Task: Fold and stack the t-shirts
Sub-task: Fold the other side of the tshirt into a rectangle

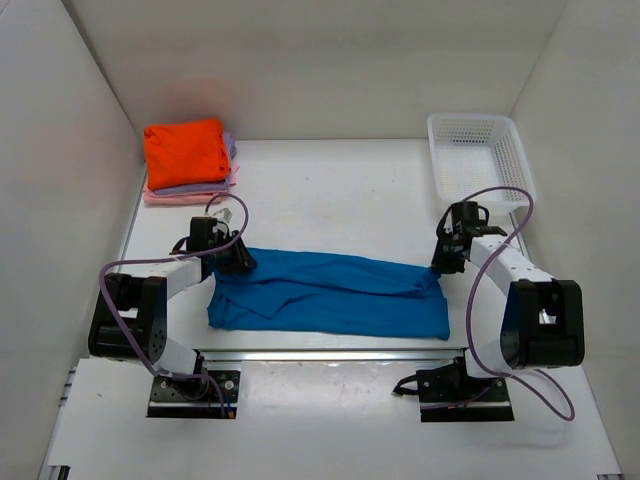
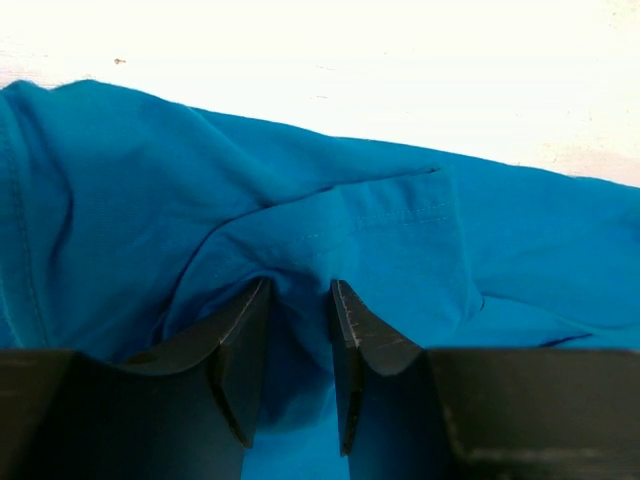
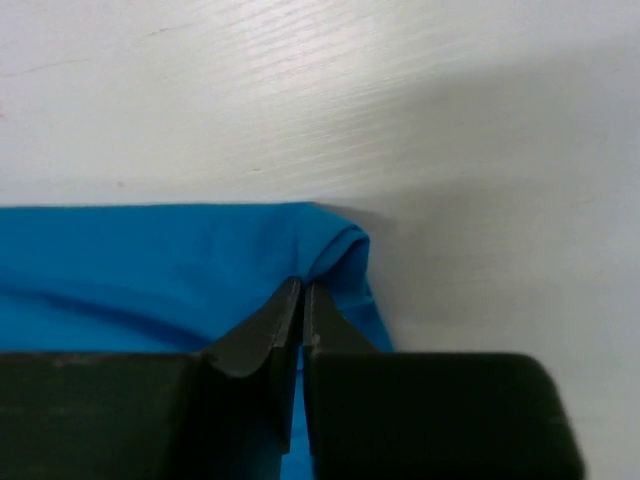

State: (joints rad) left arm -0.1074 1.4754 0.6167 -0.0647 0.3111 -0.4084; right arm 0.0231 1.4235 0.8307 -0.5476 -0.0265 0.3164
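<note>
Fingers (image 2: 238,345) of the left gripper (image 2: 300,292): part-way closed, with the blue t-shirt (image 2: 330,190) lying loose in the gap, not yet pinched. Fingers (image 3: 262,345) of the right gripper (image 3: 302,288): all but touching, clamped on a thin fold at the shirt's far right corner.

The shirt lies as a long left-to-right strip on the table (image 1: 330,180), on its near half, between the two grippers. The left end is crumpled (a stitched hem shows just past the left fingers). The right end is flatter.

The folded stack sits in the far left corner: orange t-shirt (image 1: 185,150) on top, lavender t-shirt (image 1: 229,150) under it, pink t-shirt (image 1: 180,198) at the bottom. It's well apart from the blue one. The white mesh basket (image 1: 480,150) is far right, not involved.

Risks, my read:
- The left gripper has no grip yet and may close on a wad, likely several layers. A lift from there would carry the crumple into the fold, so the edge comes out skewed.
- The right grip is at the very tip of the corner. Tension along the strip could pull the cloth out (thin bite, little margin).
- If one side lets go mid-move, the shirt swings and bunches, and the fold has to be redone.
- Uneven lift heights would twist the strip.

Writing: none legible. No brand or label is visible on the shirts, basket or arms.
</note>
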